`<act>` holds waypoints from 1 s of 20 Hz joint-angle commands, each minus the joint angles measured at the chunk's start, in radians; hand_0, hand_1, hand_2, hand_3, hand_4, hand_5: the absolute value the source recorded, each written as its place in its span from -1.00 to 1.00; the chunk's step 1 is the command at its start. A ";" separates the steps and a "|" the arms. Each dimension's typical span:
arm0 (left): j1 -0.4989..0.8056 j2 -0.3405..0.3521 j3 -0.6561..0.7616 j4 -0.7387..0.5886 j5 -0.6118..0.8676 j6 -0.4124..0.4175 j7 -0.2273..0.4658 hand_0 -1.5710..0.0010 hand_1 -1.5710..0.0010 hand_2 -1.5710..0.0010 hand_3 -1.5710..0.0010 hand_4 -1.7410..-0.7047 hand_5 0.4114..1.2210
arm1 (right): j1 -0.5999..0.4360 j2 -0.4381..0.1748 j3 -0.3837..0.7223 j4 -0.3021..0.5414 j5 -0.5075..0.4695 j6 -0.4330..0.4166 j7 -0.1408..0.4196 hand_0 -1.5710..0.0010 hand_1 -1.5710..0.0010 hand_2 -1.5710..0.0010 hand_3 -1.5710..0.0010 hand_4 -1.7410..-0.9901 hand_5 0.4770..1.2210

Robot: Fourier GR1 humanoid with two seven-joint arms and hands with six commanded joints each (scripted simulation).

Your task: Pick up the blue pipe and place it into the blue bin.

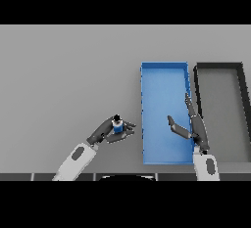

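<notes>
- Left hand (109, 131), near centre of grey table (63, 75): fingers curled round blue pipe (117, 127), held upright just left of blue bin (164, 70).
- Right hand (192, 124): fingers straight and spread apart, over the bin's right wall.
- Black bin (219, 66): just right of blue bin.
</notes>
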 commanded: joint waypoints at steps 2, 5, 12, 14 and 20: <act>-0.017 -0.014 0.014 -0.038 0.003 0.008 0.002 -0.89 -0.91 -0.92 -0.92 -0.48 0.93 | -0.002 0.000 -0.010 0.001 -0.018 0.006 -0.016 1.00 1.00 1.00 1.00 0.38 -0.59; -0.041 -0.023 0.030 -0.076 0.001 -0.005 0.000 -0.95 -0.95 -0.96 -0.96 -0.47 0.97 | -0.013 -0.004 -0.006 0.001 0.001 -0.005 0.003 1.00 1.00 1.00 1.00 0.39 -0.57; -0.073 -0.045 0.020 -0.217 0.003 -0.059 0.106 -0.99 -0.99 -0.99 -0.99 -0.47 0.99 | -0.010 -0.022 -0.010 0.002 0.018 -0.007 0.011 1.00 1.00 1.00 1.00 0.54 -0.55; -0.084 -0.059 0.023 -0.219 -0.008 -0.066 0.148 -0.99 -0.99 -0.99 -0.99 -0.47 1.00 | -0.007 -0.021 -0.017 0.009 0.006 -0.004 -0.006 1.00 1.00 1.00 1.00 0.56 -0.56; -0.065 -0.074 0.043 -0.206 -0.036 -0.097 0.128 -1.00 -1.00 -1.00 -1.00 -0.47 1.00 | 0.307 0.150 0.077 -0.205 0.198 -0.222 -0.068 1.00 1.00 1.00 1.00 0.53 -0.55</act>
